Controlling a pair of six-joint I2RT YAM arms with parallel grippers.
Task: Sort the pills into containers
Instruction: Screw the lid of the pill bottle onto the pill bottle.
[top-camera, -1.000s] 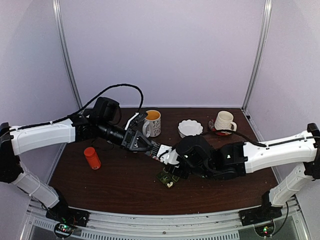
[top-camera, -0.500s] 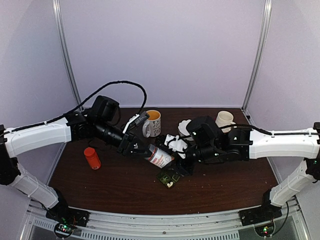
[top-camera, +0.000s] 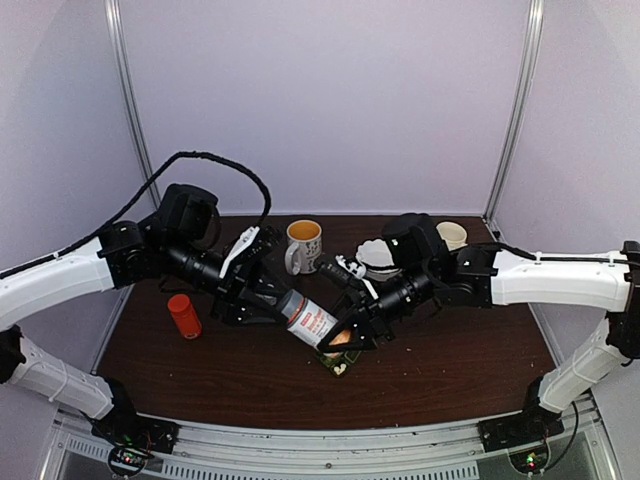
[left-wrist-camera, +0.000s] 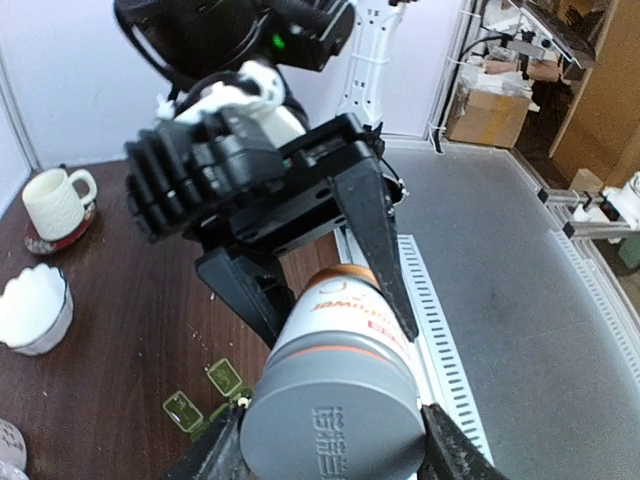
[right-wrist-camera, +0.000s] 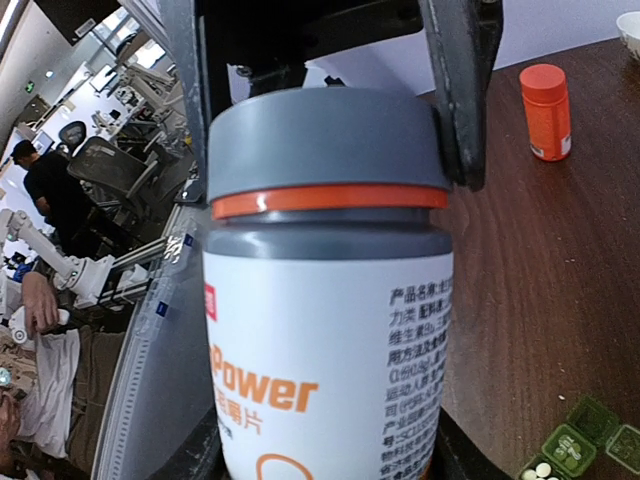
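A white pill bottle (top-camera: 312, 322) with a grey cap and an orange ring hangs tilted above the table, held from both ends. My left gripper (top-camera: 287, 305) is shut on its grey cap (left-wrist-camera: 335, 420). My right gripper (top-camera: 347, 336) is shut on its labelled body (right-wrist-camera: 320, 330). Just below the bottle's lower end lies the small green pill box, the containers (top-camera: 336, 359), with its lids open. White pills (right-wrist-camera: 545, 468) lie in one compartment. The bottle and grippers hide part of the box in the top view.
A small orange bottle (top-camera: 183, 315) stands at the left of the table. Behind are a mug (top-camera: 303, 245), a white fluted bowl (top-camera: 378, 255) and a second mug (top-camera: 450, 235). The table's near edge (top-camera: 330, 420) lies close to the box.
The right arm has risen a little and its gripper holds the bottle's lower end. The left arm shifted left, and the bottle now hangs tilted between both grippers.
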